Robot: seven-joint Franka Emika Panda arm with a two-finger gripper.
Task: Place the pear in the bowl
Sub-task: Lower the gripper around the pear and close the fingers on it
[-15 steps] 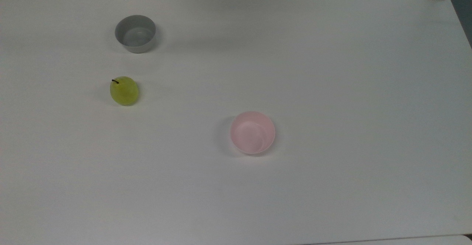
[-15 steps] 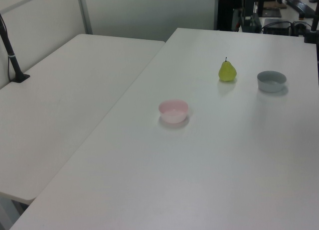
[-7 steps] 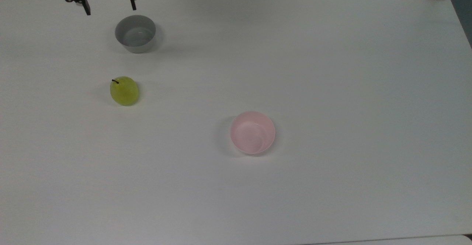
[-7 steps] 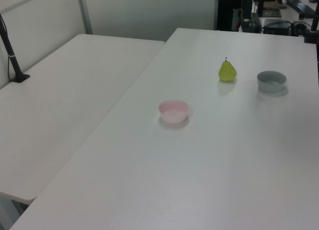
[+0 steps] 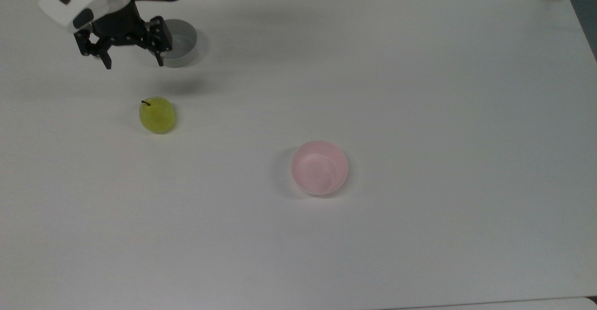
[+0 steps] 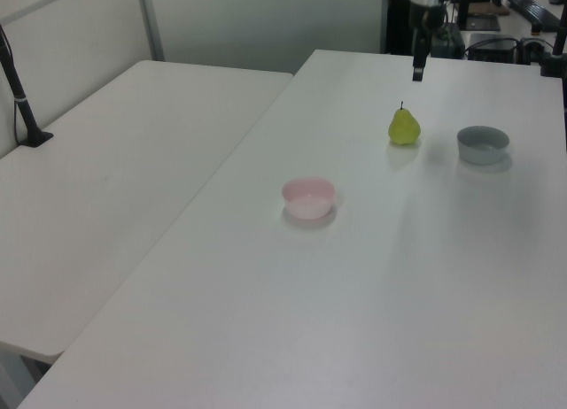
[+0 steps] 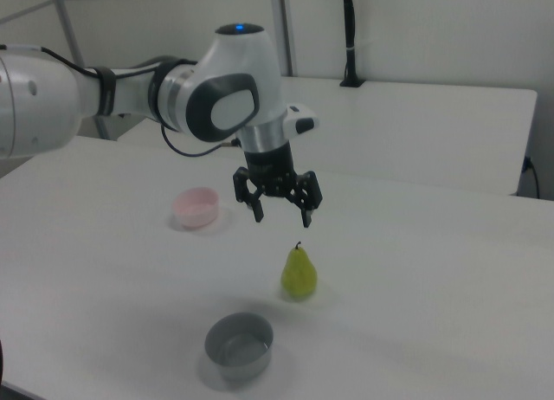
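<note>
My gripper (image 7: 282, 215) hangs with its fingers spread wide and nothing between them, above the table (image 5: 419, 91). The pear (image 7: 299, 273) stands upright, stem up, below it and a little toward the right view's right, probably not yet squarely under the fingers. The bowl (image 5: 320, 168) sits well apart from it, empty
</note>
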